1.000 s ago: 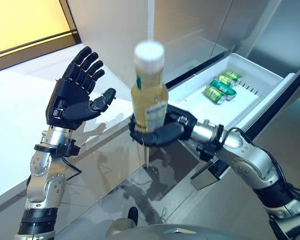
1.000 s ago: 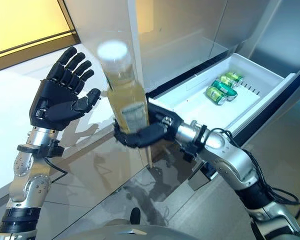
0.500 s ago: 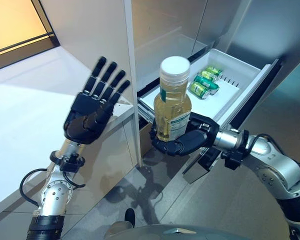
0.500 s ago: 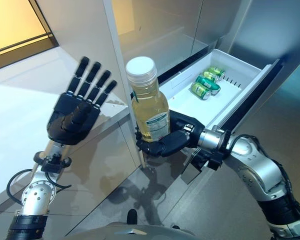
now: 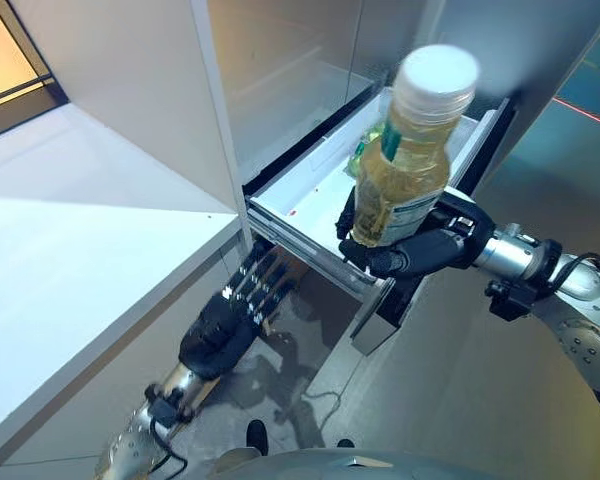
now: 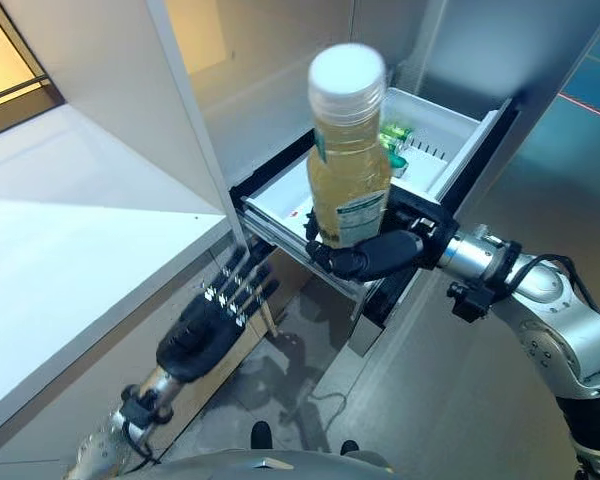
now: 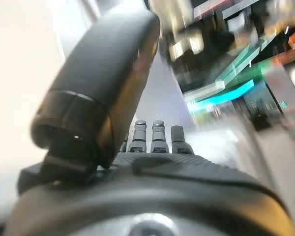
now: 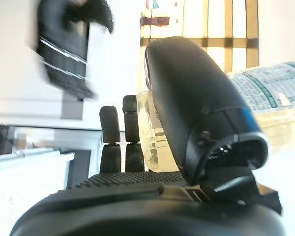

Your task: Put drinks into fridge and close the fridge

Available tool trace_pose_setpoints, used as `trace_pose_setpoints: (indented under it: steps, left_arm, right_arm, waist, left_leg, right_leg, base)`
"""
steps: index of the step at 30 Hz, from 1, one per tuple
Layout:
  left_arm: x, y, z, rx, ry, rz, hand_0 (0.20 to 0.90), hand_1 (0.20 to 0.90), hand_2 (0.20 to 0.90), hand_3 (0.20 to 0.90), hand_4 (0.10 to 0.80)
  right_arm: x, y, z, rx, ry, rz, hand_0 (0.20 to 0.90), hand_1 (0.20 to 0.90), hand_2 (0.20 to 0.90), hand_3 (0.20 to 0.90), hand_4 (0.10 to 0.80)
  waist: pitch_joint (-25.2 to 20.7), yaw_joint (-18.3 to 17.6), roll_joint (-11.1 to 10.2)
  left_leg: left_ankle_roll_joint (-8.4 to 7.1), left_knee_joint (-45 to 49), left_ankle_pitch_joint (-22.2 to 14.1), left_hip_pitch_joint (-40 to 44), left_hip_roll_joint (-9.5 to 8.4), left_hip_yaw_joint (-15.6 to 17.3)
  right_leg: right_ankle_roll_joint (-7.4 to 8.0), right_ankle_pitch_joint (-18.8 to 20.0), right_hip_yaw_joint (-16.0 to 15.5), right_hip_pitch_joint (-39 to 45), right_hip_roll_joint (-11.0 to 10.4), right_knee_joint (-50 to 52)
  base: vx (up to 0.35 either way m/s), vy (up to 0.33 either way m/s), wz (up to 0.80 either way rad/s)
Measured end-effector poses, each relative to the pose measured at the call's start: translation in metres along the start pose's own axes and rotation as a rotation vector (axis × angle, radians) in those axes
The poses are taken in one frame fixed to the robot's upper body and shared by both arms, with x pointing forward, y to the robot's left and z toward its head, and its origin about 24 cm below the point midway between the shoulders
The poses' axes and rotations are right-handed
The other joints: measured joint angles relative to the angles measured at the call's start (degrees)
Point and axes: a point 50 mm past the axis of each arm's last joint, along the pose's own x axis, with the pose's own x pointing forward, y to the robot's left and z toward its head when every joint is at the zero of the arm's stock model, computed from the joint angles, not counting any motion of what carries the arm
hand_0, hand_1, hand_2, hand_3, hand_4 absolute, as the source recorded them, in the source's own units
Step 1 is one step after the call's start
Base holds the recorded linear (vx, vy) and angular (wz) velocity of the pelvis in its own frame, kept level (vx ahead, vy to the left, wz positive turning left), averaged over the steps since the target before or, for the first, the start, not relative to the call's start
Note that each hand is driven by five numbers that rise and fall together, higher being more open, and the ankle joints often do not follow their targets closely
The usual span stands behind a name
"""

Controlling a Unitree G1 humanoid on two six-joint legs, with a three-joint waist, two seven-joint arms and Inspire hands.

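My right hand is shut on a bottle of yellow drink with a white cap, held upright in the air in front of the open white fridge drawer. In the right wrist view my thumb curls round the bottle. Green cans lie in the drawer, mostly hidden behind the bottle. My left hand is open with straight fingers, low down below the drawer's front corner and holding nothing.
A white counter runs along the left. A tall white fridge wall stands between the counter and the drawer. The drawer's dark front panel juts out toward the right. Grey floor lies below.
The camera has swung right. My left hand has dropped to below the drawer. My right hand has carried the bottle up and closer to the drawer.
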Motion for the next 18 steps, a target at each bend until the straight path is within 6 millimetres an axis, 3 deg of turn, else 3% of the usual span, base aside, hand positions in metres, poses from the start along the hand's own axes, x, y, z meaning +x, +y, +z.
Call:
trace_pose_setpoints:
  steps: [5,10,18]
  left_arm:
    - [-0.022,0.016,-0.015,-0.043,0.032,0.132,0.900,0.900,0.900,0.900,0.800]
    - [-0.042,0.041,-0.026,0.005,0.091,0.422,0.900,0.900,0.900,0.900,0.800]
    - [-0.074,0.077,-0.033,0.367,0.240,0.976,0.900,0.900,0.900,0.900,0.800]
  right_arm:
    - [-0.011,-0.006,-0.005,-0.001,0.025,-0.067,0.300,0.300,0.300,0.200,0.100]
    - [-0.021,-0.021,-0.014,-0.084,0.072,-0.184,0.300,0.300,0.300,0.200,0.100]
    - [-0.049,-0.060,-0.033,-0.310,0.312,-0.426,0.300,0.300,0.300,0.200,0.100]
  waist:
    - [-0.08,-0.16,0.12]
    - [-0.22,-1.59,0.27]
    - [-0.47,-2.96,0.04]
  left_leg:
    - [-0.11,-0.01,-0.27,0.14,0.25,0.80]
    - [-0.14,-0.01,-0.29,0.16,0.55,2.00]
    - [-0.31,-0.01,-0.50,0.25,0.93,3.01]
  right_leg:
    - [-0.01,0.29,0.93,-0.32,0.15,-0.06]
    - [0.00,0.83,2.48,-1.01,0.35,-0.07]
    - [0.01,1.70,4.69,-2.01,0.69,-0.20]
  base:
    - [0.024,-0.019,-0.10]
    - [0.028,-0.055,-0.16]
    - [0.052,-0.085,-0.15]
